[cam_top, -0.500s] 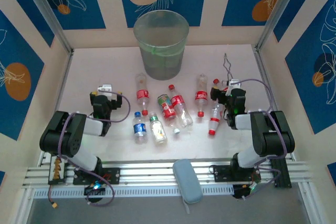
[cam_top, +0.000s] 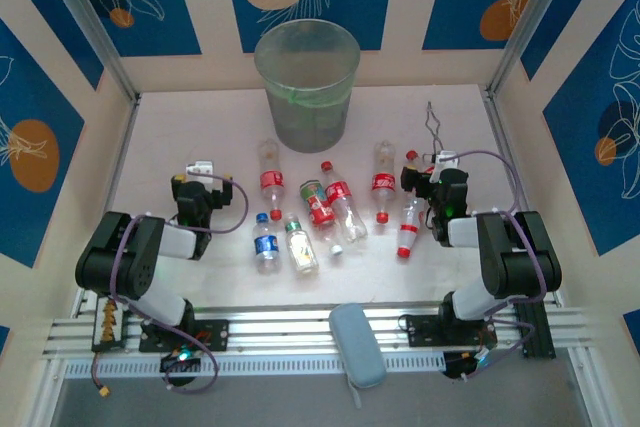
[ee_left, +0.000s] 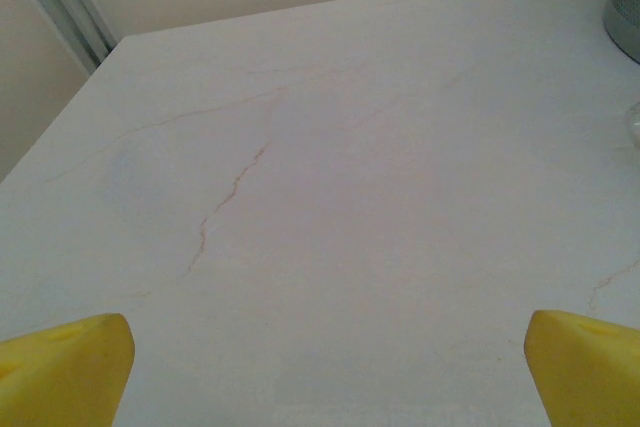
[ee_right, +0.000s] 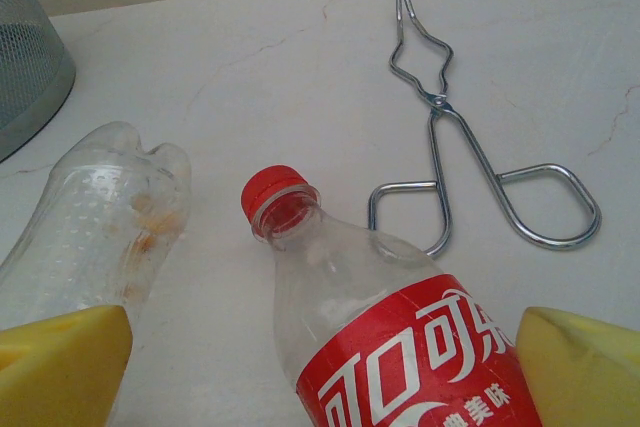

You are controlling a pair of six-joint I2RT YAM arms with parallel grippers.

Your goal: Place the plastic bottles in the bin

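bottles [cam_top: 337, 209] lying around, bin [cam_top: 307, 72] at the back
both claws spread wide, right gripper [ee_right: 320, 372] straddling a red-labelled bottle [ee_right: 345, 277], left gripper [ee_left: 325, 372] over the table [ee_left: 320, 177]

Black arms [cam_top: 510, 257], yellow fingers [ee_right: 60, 357]

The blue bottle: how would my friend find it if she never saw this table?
Find the big round bin at the far side of the table. Of the bottles lying in front of it, look at the two nearest the front edge. The left one is the blue bottle: only it has a blue label; the rest are red or green.
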